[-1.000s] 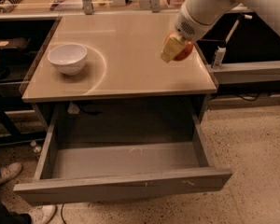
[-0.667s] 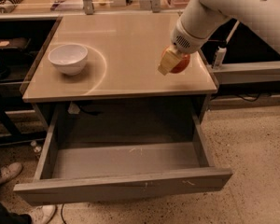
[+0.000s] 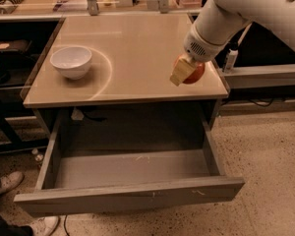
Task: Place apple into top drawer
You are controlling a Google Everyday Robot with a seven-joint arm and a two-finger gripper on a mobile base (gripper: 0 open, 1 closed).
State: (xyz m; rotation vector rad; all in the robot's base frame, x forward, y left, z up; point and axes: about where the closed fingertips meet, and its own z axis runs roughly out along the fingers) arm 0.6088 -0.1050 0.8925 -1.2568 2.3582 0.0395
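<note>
Shifted since the earlier view: gripper (image 3: 189, 73) and apple (image 3: 195, 73) now sit nearer the front right corner of the tabletop (image 3: 137, 48), lower in the view than a second ago; white bowl and drawer are unchanged.

Item 1. Gripper: at the end of the white arm (image 3: 246, 9), which enters from the upper right. It is over the tabletop's right front area, just behind the front edge. One tan finger (image 3: 179, 73) lies against the apple's left side. The other finger is hidden behind the fruit, so the grip appears closed around the apple rather than being fully seen.

Item 2. Apple: red-orange, held in the gripper, above the tabletop and not yet over the drawer. It does not touch the surface.

Item 3. Top drawer (image 3: 132, 168): pulled out below the tabletop, grey flat bottom showing, with low side walls. Its front panel (image 3: 128, 196) is scuffed and nearest the camera.

Item 4. White bowl (image 3: 71, 61): upright on the left of the tabletop, well apart from the apple.

Item 5. Shoe (image 3: 5, 181): light-coloured, on the speckled floor (image 3: 270, 146) at lower left, beside the drawer's corner.
</note>
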